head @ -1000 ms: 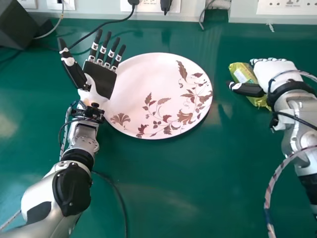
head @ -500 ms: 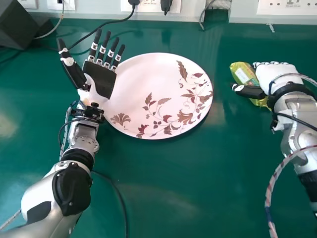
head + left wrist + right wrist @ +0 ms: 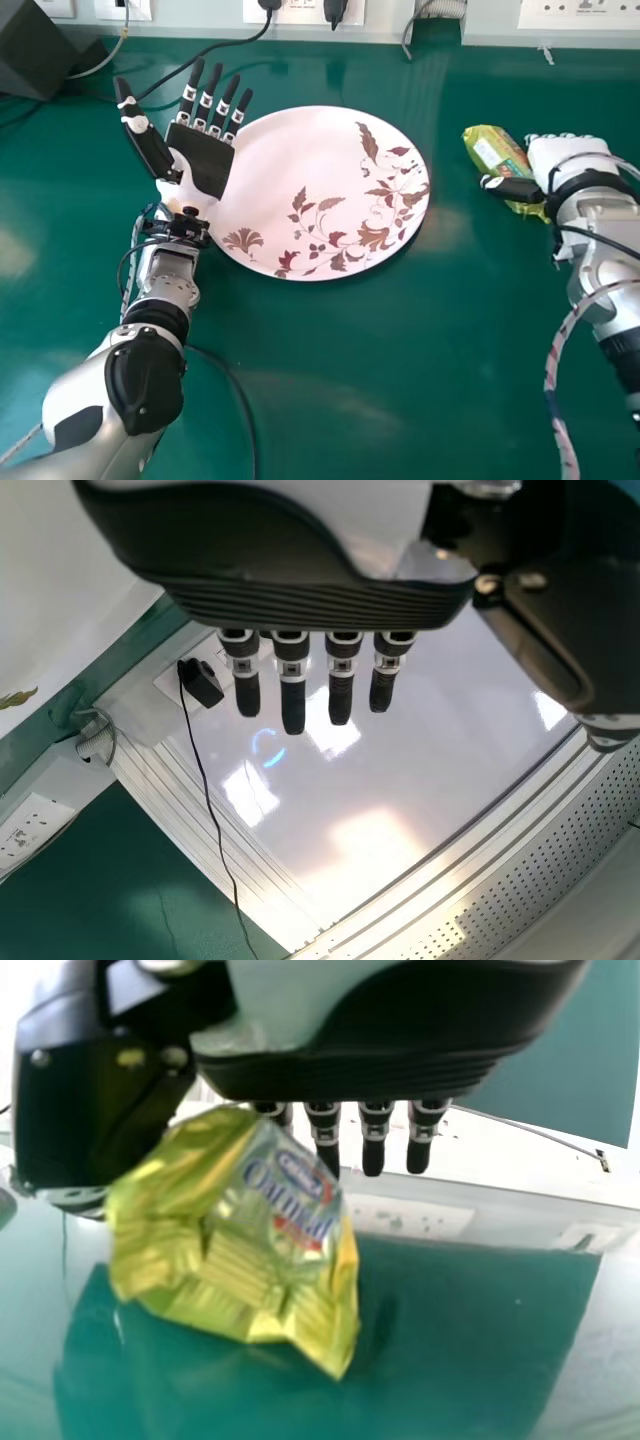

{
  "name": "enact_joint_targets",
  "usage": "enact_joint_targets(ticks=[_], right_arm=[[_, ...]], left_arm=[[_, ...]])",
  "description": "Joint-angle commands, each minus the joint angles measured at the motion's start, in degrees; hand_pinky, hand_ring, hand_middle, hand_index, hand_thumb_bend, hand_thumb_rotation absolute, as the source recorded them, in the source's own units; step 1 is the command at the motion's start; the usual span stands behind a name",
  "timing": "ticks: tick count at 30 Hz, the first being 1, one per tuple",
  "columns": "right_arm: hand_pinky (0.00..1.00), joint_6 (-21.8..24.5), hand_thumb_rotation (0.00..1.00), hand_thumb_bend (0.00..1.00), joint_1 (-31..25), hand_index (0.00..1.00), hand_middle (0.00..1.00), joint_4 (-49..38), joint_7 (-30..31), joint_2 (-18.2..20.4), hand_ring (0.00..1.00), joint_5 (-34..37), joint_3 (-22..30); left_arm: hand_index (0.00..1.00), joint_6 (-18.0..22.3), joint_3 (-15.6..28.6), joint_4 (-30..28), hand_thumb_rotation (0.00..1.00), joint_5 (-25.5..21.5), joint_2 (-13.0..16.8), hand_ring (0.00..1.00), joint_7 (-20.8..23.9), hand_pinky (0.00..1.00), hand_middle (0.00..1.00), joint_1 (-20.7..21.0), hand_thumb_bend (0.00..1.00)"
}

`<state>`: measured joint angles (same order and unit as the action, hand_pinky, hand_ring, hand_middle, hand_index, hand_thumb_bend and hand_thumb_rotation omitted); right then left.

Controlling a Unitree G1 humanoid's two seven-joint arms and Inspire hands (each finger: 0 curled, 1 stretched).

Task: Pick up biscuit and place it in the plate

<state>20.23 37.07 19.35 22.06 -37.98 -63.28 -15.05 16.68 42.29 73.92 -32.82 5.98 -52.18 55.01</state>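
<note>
"Counter [image 3: 330, 350] carries what?"

"Plate [image 3: 290, 160], between left hand [image 3: 203, 162] and right hand [image 3: 562, 158], both with straight fingers [image 3: 373, 1155]; biscuit packet [image 3: 492, 150] is beside right thumb [image 3: 515, 190], ungripped."

"Which step?"

"Picking up, I think; next, right fingers must curl around it."

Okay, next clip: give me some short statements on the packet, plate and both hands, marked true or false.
1. The right robot hand is close to the biscuit packet. True.
2. The plate has a leafy pattern. True.
3. The biscuit packet is on the plate. False: it is off the plate, to the right of it.
4. The left robot hand is closed in a fist. False: its fingers are straight.
5. The biscuit packet is yellow-green. True.
</note>
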Motion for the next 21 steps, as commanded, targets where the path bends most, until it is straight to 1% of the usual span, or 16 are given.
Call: enact_joint_targets(ticks=[1,5,7,10,16,18,21], right_arm=[[1.0,0.51,0.92,0.81,0.44,1.0,1.0,0.65,-0.96,-0.93,1.0,0.65,-0.36],[1.0,0.45,0.93,0.8,0.34,1.0,1.0,0.71,-1.1,-1.4,1.0,0.94,-0.67],[1.0,0.34,0.92,0.8,0.19,1.0,1.0,0.44,-0.68,-1.71,1.0,0.87,-1.05],[1.0,0.12,0.9,0.79,-0.24,1.0,1.0,0.24,-0.07,-2.23,1.0,0.13,-2.31],[1.0,0.2,0.92,0.78,-0.29,1.0,1.0,1.27,0.57,-2.38,1.0,0.34,-3.74],[1.0,0.04,0.89,0.78,-0.24,1.0,1.0,1.72,0.89,-2.53,1.0,0.34,-4.34],[1.0,-0.39,0.89,0.77,-0.75,1.0,1.0,1.63,0.72,-2.75,1.0,0.74,-4.65]], left_arm=[[1.0,-0.69,0.52,1.33,0.6,-0.88,-0.86,0.92,-0.16,0.94,0.97,-3.2,1.0],[1.0,-0.84,0.55,1.29,0.59,-0.96,-0.85,0.91,-0.65,0.94,0.97,-3.2,1.0],[1.0,-1.26,0.71,1.33,0.59,-1.18,-0.76,0.91,-1.09,0.95,0.97,-3.19,1.0],[1.0,-0.78,0.64,1.28,0.6,-1.02,-0.91,0.9,-0.61,0.94,0.97,-3.15,1.0],[1.0,-0.08,0.37,1.2,0.59,-0.73,-0.96,0.91,-1.16,0.95,0.97,-3.23,1.0],[1.0,-0.42,0.5,1.27,0.59,-0.89,-0.88,0.91,-1.39,0.95,0.97,-3.24,1.0],[1.0,-0.38,0.47,1.27,0.58,-0.81,-0.87,0.9,-1.11,0.95,0.96,-3.24,1.0]])
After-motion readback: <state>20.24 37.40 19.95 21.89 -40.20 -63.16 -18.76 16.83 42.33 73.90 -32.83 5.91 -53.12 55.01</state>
